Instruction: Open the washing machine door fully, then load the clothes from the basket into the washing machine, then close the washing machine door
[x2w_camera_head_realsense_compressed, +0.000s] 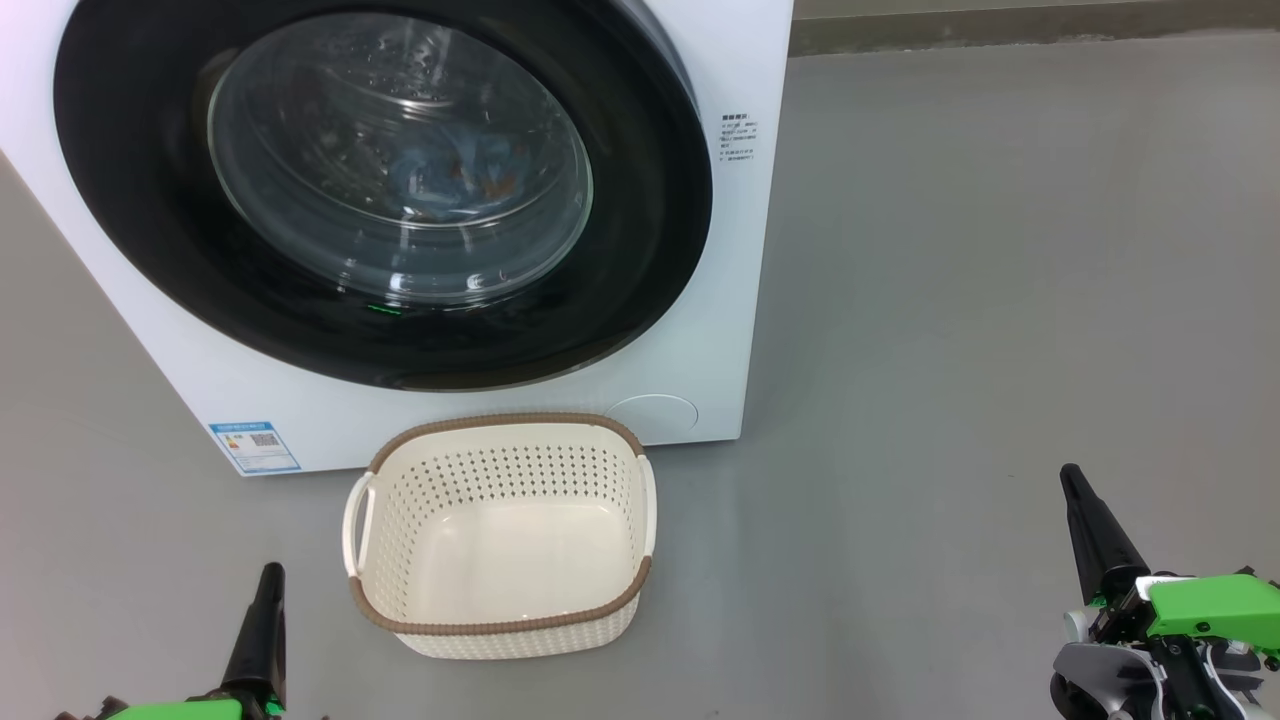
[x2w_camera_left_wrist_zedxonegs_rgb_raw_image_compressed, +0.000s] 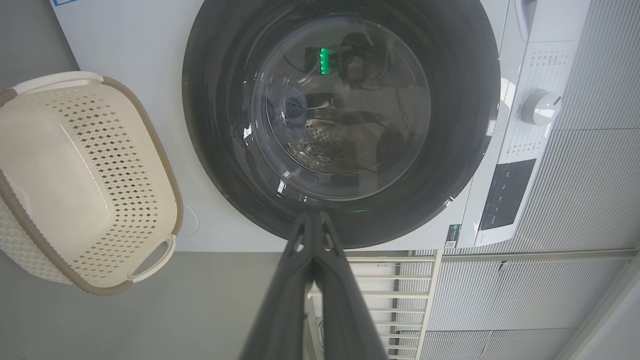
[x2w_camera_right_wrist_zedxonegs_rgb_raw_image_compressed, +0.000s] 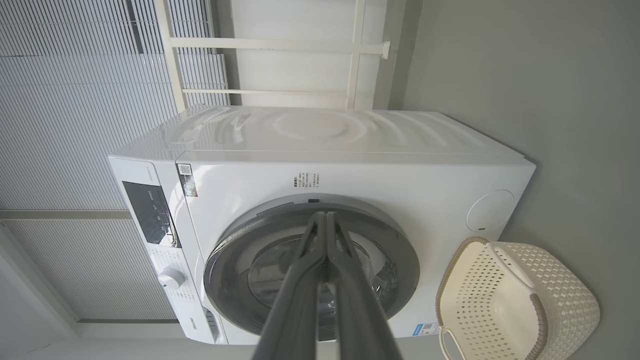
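Washer (x2w_camera_head_realsense_compressed: 725, 330) on grey floor (x2w_camera_head_realsense_compressed: 980, 300), front towards the robot. Door (x2w_camera_head_realsense_compressed: 385, 180) lies flat against the front; latch itself not visible. Basket (x2w_camera_head_realsense_compressed: 505, 419) just before the washer, upright, nothing in it. Clothes (x2w_camera_head_realsense_compressed: 455, 175) seen through the glass, blue with orange print, inside the drum. Left hand (x2w_camera_head_realsense_compressed: 268, 592) and right hand (x2w_camera_head_realsense_compressed: 1085, 515) low, either side of basket, well apart from door; fingers pressed together, holding nothing. Judgement: closing step about done. To finish well, check rim sits flush all round; press at latch side if any gap.
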